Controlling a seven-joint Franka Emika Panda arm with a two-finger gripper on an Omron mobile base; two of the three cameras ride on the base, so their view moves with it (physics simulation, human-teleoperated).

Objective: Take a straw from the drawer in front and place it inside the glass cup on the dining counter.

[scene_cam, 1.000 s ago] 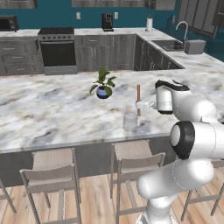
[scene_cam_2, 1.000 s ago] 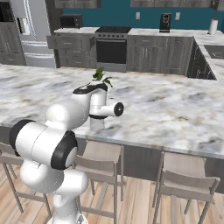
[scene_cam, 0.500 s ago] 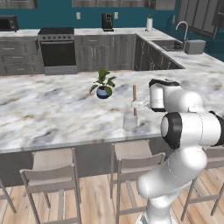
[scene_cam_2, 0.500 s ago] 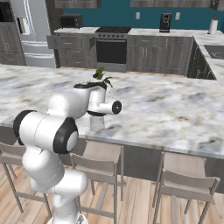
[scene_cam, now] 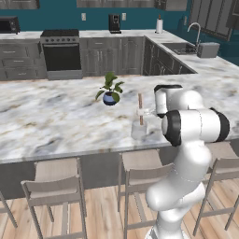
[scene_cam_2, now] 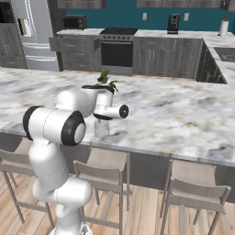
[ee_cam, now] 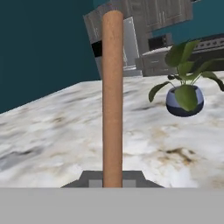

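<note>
My gripper (scene_cam: 141, 112) is shut on the straw (scene_cam: 140, 105), a thin reddish-brown stick held upright. In the hand view the straw (ee_cam: 113, 96) rises up the middle from between the fingertips (ee_cam: 133, 181). Directly under it stands the glass cup (scene_cam: 139, 131), a small clear tumbler near the front edge of the dining counter (scene_cam: 56, 116). The straw's lower end reaches about the cup's rim; I cannot tell whether it is inside. From the right the cup (scene_cam_2: 102, 129) sits just below my hand. The drawer is out of view.
A blue pot with a green plant (scene_cam: 110, 91) stands on the marble behind and left of the cup, and shows as plant (ee_cam: 186, 97) in the hand view. Bar stools (scene_cam: 56, 186) line the counter's near side. A stove (scene_cam: 60, 53) and sink (scene_cam: 186, 46) are far behind.
The hand has carried the straw leftward in the left base view and a little lower, so it now stands over the cup. The arm has folded in closer.
</note>
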